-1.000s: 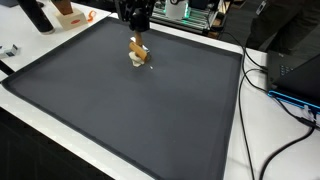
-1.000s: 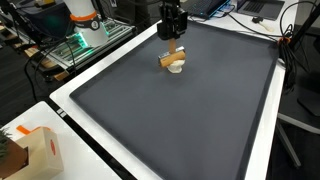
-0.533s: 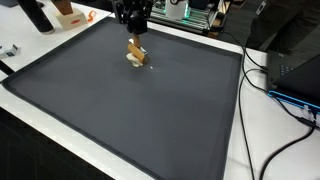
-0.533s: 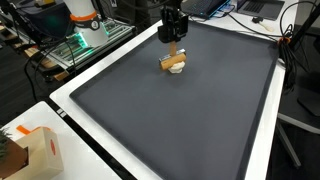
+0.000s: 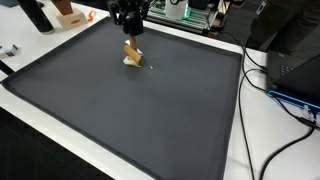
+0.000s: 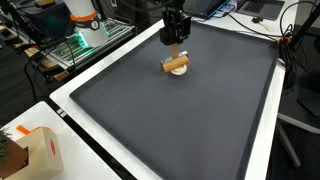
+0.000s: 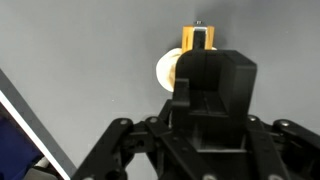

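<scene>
Gripper: the black gripper (image 5: pixel 130 34) hangs near 11 o'clock of the big dark grey mat (image 5: pixel 150 120); its fingers look closed on the top of the thing
Thing: small orange block with a white round piece (image 6: pixel 177 66); right under the gripper, low by the mat
How far: caught, I think; not lifted high yet

One gripper (image 5: pixel 131 36) is counted, along with one orange block (image 5: pixel 131 50) and one white disc (image 7: pixel 167 70). One dark mat (image 5: pixel 150 120) is seen in both exterior views. In an exterior view, one cardboard box (image 6: pixel 38 150) and one white table (image 6: pixel 92 130) are counted.
</scene>
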You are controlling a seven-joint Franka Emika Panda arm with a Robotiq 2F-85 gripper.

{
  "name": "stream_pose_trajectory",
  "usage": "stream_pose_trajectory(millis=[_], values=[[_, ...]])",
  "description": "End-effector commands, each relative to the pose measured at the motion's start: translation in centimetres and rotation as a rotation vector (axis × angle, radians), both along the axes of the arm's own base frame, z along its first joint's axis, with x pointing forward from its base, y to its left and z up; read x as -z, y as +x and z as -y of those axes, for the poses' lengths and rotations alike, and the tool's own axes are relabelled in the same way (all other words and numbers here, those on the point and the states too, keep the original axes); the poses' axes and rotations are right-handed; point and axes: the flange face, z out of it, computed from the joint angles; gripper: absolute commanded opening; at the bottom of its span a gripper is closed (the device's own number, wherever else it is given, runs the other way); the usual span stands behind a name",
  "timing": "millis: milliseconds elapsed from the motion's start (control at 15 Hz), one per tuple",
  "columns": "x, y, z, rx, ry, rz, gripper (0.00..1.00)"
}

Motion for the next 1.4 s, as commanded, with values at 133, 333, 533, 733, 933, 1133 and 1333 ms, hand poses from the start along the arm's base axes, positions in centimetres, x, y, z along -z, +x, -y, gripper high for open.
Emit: stream_pose_trajectory(millis=[133, 333, 533, 733, 933, 1133, 1333], values=[[0.6, 1.1, 0.2, -0.004, -0.011, 0.019, 0.24], [0.6, 1.3, 0.1, -0.006, -0.018, 0.018, 0.24], [0.7, 1.6, 0.1, -0.009, -0.026, 0.016, 0.24], [1.0, 1.8, -0.1, -0.011, -0.033, 0.013, 0.24], [1.2, 2.0, -0.2, -0.014, -0.043, 0.011, 0.24], [1.3, 2.2, -0.2, -0.009, -0.056, 0.014, 0.24], [1.4, 2.3, -0.4, -0.005, -0.065, 0.016, 0.24]])
